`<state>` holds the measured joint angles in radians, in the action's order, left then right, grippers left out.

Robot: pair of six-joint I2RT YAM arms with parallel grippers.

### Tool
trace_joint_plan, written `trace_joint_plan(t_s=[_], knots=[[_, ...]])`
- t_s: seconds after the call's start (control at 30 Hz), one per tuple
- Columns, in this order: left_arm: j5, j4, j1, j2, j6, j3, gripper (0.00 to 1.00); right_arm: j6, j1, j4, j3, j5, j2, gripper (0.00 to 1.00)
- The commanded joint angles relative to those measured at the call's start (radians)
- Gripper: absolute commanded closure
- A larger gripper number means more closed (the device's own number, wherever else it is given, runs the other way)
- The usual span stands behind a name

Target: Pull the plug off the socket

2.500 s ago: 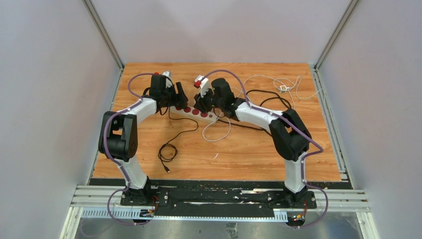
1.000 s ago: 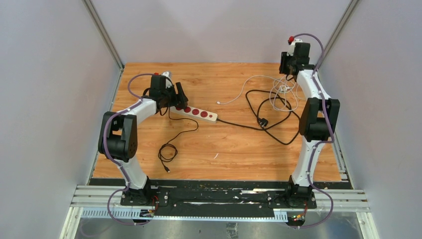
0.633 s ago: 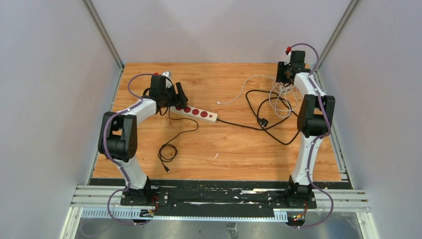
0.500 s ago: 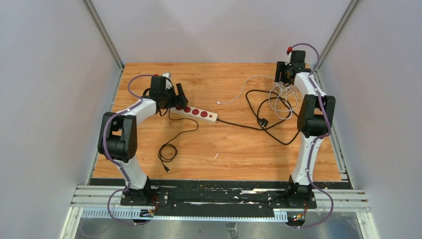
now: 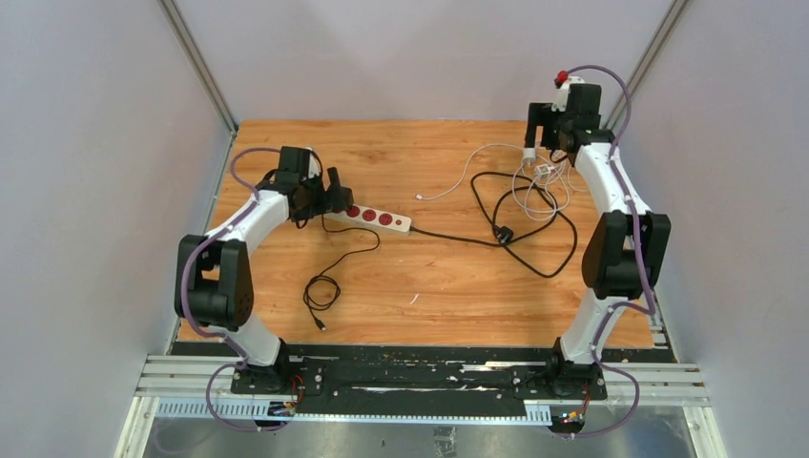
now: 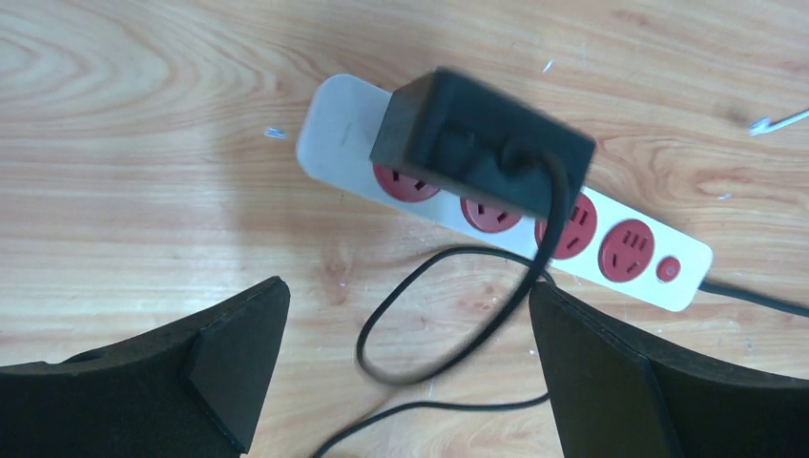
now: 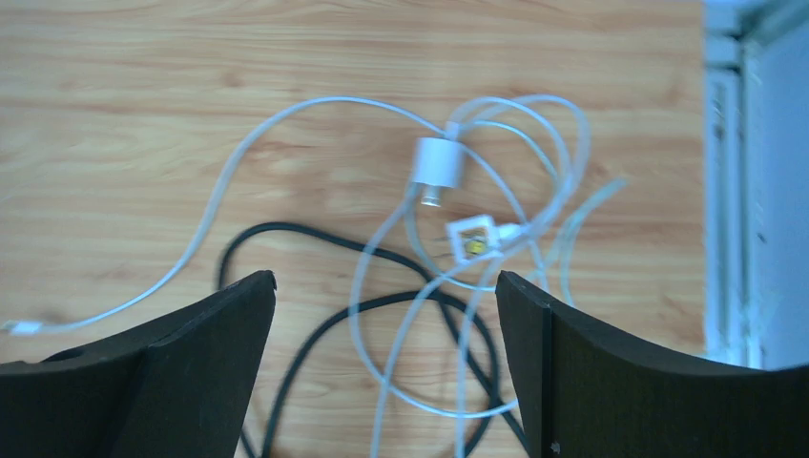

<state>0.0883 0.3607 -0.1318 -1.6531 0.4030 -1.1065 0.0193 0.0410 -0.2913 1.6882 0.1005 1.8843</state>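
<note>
The socket (image 6: 630,250), a white strip with red outlets, lies aslant on the wooden table; in the top view the socket (image 5: 382,218) sits left of centre. A black plug block (image 6: 482,153) sits on its left end, with a black lead looping toward me. My left gripper (image 6: 405,372) hovers open just short of it, nothing between the fingers; from above the left gripper (image 5: 334,191) covers the strip's left end. My right gripper (image 7: 382,363) is open and raised at the back right (image 5: 541,124). Under it a white plug (image 7: 439,164) lies loose among white cable.
A small square white connector (image 7: 474,237) and tangled white cable (image 5: 544,181) lie at the back right. The strip's black cable (image 5: 515,239) loops across the middle right. A thin black lead coils near the front left (image 5: 322,291). A metal frame rail (image 7: 735,181) borders the table's right edge.
The right gripper carried the white plug to the back right, opened and let it go, then rose. The left gripper opened wider and drew back left; the strip shifted slightly left.
</note>
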Motion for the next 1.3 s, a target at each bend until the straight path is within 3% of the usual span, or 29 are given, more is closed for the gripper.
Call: trace_joint_plan(t_s=[0.0, 0.27, 0.53, 0.8, 0.93, 1.07, 1.13, 1.27], knots=[[-0.055, 0.053, 0.009, 0.135, -0.010, -0.001, 0.00, -0.092, -0.126, 0.040, -0.089, 0.163, -0.091, 0.09], [-0.101, 0.132, 0.009, 0.346, 0.031, 0.026, 0.00, -0.362, -0.481, 0.081, -0.098, 0.367, -0.054, 0.10], [-0.385, 0.275, 0.009, 0.619, 0.147, 0.132, 0.00, -0.437, -0.694, 0.083, 0.148, 0.514, 0.221, 0.10], [-0.487, 0.314, 0.009, 0.798, 0.235, 0.252, 0.00, -0.396, -0.759, 0.082, 0.448, 0.469, 0.495, 0.10], [-0.480, 0.311, 0.009, 0.805, 0.250, 0.273, 0.00, -0.345, -0.763, 0.081, 0.561, 0.468, 0.596, 0.09], [-0.482, 0.298, 0.009, 0.779, 0.257, 0.277, 0.00, -0.325, -0.777, 0.092, 0.574, 0.491, 0.636, 0.10], [-0.469, 0.274, 0.011, 0.765, 0.257, 0.281, 0.00, -0.328, -0.786, 0.100, 0.576, 0.489, 0.652, 0.13], [-0.444, 0.223, 0.015, 0.731, 0.270, 0.288, 0.00, -0.292, -0.793, 0.131, 0.622, 0.486, 0.702, 0.44]])
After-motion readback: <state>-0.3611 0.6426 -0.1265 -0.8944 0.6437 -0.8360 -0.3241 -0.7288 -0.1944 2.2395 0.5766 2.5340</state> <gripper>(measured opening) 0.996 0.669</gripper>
